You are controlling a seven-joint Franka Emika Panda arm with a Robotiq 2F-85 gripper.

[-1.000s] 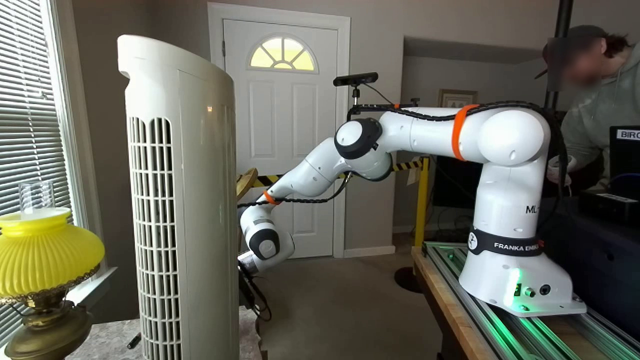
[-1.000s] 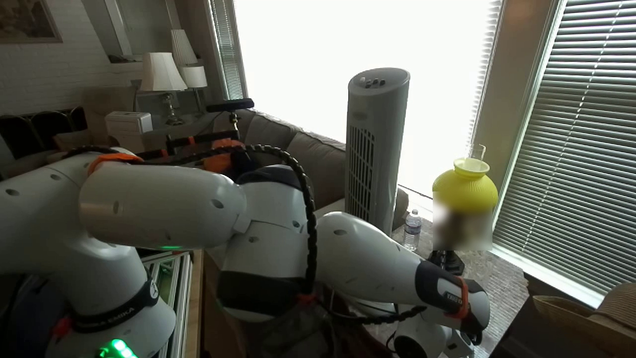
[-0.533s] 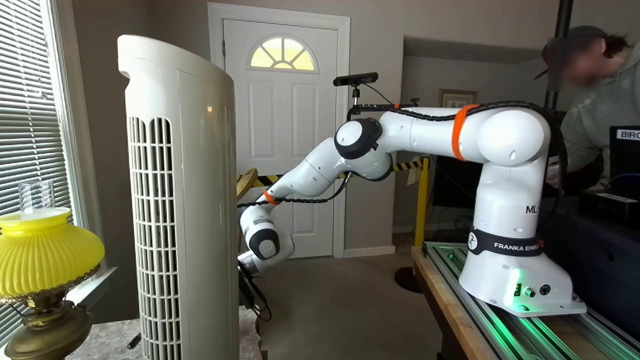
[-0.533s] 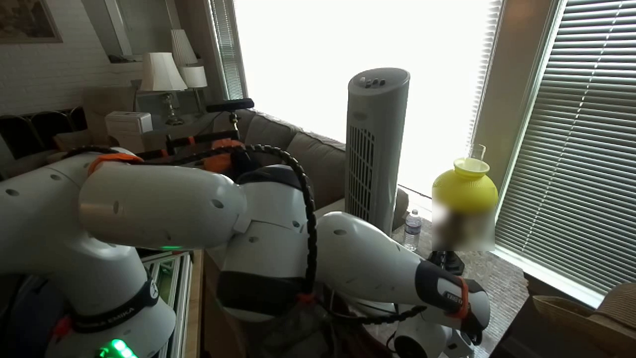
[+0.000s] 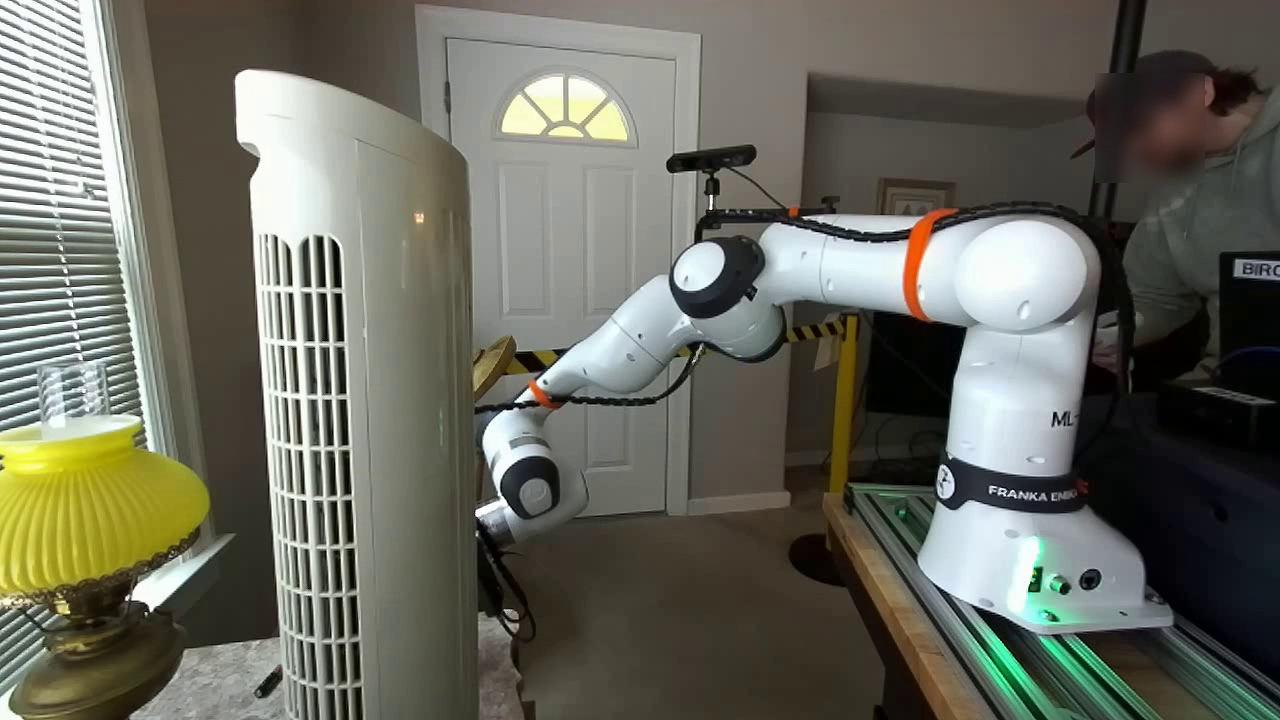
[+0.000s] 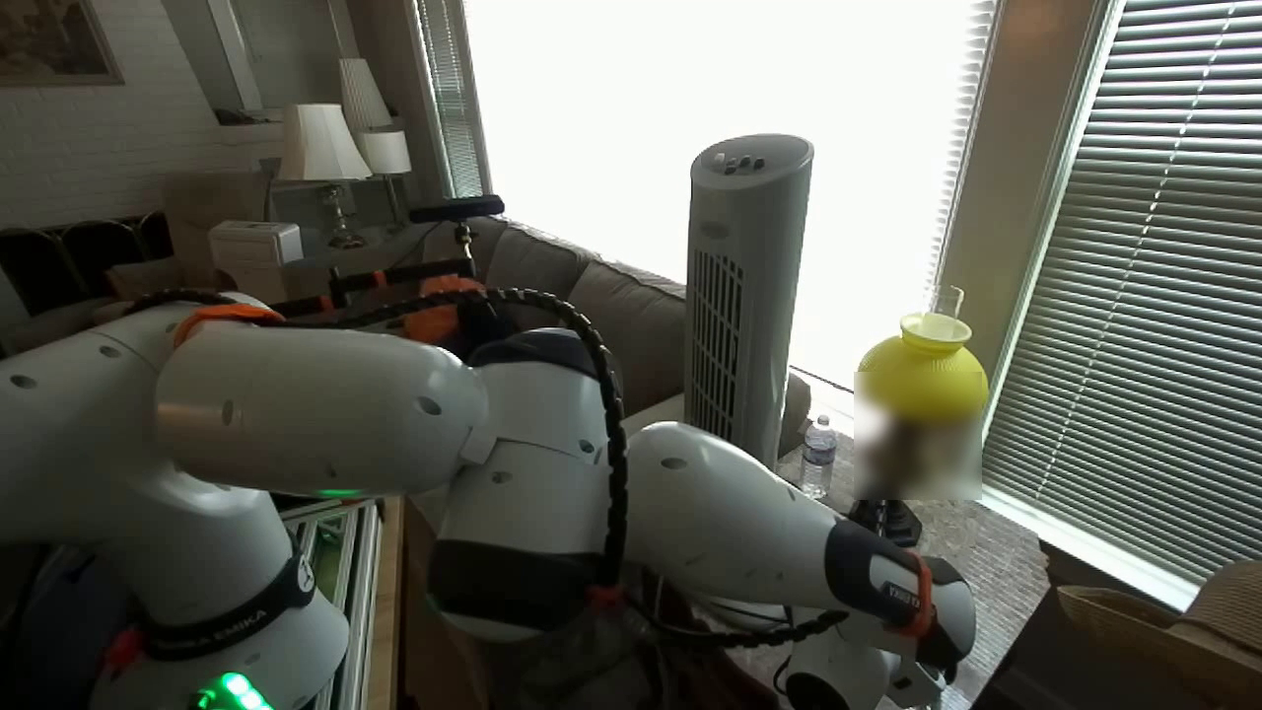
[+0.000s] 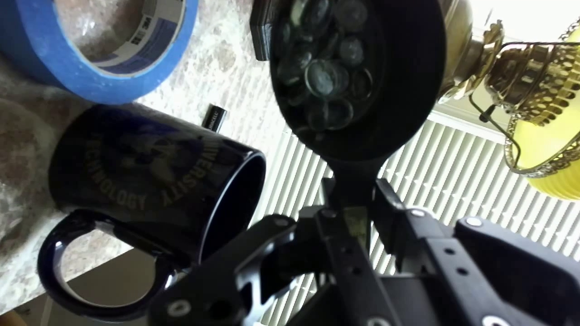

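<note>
My gripper (image 7: 355, 194) is shut on the handle of a black round scoop (image 7: 414, 59), seen in the wrist view. The scoop's bowl holds several clear, rounded glass-like pieces (image 7: 322, 78). A dark blue mug (image 7: 149, 170) with printed lettering lies beside the gripper on the left of that view. A blue tape roll (image 7: 115, 88) and a small black battery (image 7: 214, 117) are on the mottled tabletop (image 7: 244, 86). In an exterior view the tower fan (image 5: 415, 400) hides the gripper's tip; in an exterior view it is mostly cut off at the bottom edge (image 6: 917, 682).
An oil lamp with a yellow shade (image 5: 95, 510) stands by the window; its brass part (image 7: 521, 77) is near the scoop in the wrist view. A water bottle (image 6: 818, 459) stands between fan and lamp. A brown chair-like object (image 6: 1144, 631) is at the table's end. A person (image 5: 1200, 200) is behind the base.
The wrist and its hanging cable have shifted very slightly. The fan, lamp and bottle have not moved.
</note>
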